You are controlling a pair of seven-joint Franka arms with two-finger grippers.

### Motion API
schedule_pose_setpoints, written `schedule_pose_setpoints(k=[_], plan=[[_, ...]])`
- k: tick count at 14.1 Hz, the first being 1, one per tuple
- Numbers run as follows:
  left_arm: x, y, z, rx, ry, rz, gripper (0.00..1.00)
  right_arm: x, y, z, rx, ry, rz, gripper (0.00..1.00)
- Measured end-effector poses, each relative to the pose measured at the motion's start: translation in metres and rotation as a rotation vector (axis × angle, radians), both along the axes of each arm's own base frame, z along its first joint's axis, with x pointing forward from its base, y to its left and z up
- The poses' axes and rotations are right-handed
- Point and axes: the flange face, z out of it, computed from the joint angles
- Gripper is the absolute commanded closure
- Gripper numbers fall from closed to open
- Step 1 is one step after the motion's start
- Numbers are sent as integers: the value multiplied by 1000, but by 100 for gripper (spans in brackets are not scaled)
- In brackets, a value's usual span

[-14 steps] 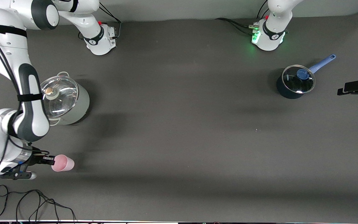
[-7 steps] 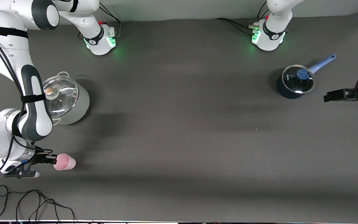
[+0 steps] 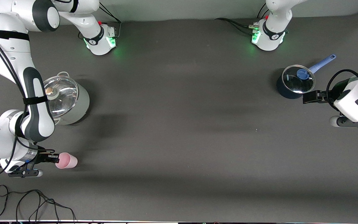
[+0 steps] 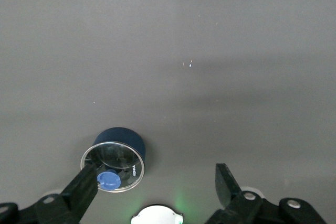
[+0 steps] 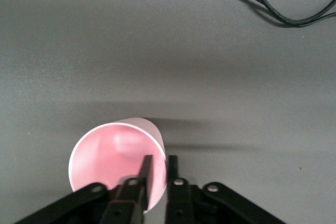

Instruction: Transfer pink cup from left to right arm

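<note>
Right wrist view: my right pincer (image 5: 156, 169) pinches the pink cup's (image 5: 113, 158) rim; left pincer (image 4: 157, 182) gapes empty.

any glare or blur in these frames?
Front view: sharp; glare on the glass lid of the grey pot, green base lights. Left wrist view: reflections on the saucepan lid, fingers soft. Right wrist view: pink cup sharp, casting a soft shadow.

left arm (image 3: 357, 96) — elbow past frame edge
</note>
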Motion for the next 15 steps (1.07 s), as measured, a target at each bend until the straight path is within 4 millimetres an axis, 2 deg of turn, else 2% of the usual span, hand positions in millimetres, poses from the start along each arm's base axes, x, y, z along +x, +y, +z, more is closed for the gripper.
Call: schedule_pose_setpoints(k=[5, 7, 8, 10, 12, 15], plan=[[2, 33, -6, -10, 22, -41, 0, 0, -3, 3, -3, -2, -3, 1], [2, 39, -10, -11, 43, -83, 0, 0, -4, 16, -3, 7, 0, 1], [2, 40, -14, -1, 57, -98, 0, -1, -5, 31, -8, 16, 5, 1], [4, 33, -21, 24, 82, -110, 0, -8, -7, 75, -5, 44, 10, 0], [3, 24, -21, 4, 88, -125, 0, -25, -8, 139, 18, 73, 7, 0], [-2, 40, -10, -23, 47, -146, 0, -65, -5, 238, 60, 96, 3, 0]])
